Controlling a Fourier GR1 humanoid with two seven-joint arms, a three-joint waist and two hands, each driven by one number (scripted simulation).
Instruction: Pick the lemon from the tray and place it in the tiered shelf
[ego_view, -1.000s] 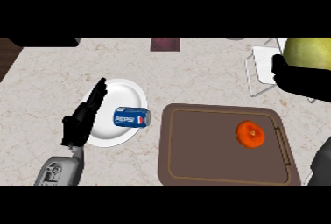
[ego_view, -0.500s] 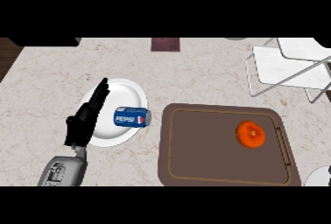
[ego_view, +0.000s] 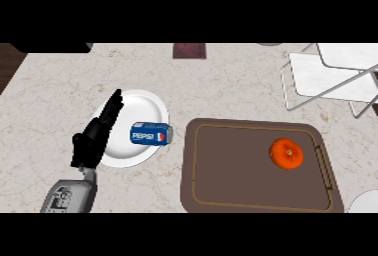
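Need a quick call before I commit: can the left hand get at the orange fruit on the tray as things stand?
Probably not easily. The left hand rests over the plate, with the can and tray rim between it and the fruit.

The tray (ego_view: 258, 167) lies on the counter (ego_view: 221, 85) at its near right, reaching to the near edge. On the tray, toward its right side, sits a round fruit (ego_view: 286, 153) (apart from the rim). Left of the tray, just beside it, lies a plate (ego_view: 140, 107), and a can (ego_view: 150, 134) rests on its side on the plate's right edge, near the tray's left rim. The left hand (ego_view: 96, 135) stands over the plate's left edge. The shelf (ego_view: 328, 75) stands at the far right corner, behind the tray. A small flat thing (ego_view: 190, 50) lies at the far edge.
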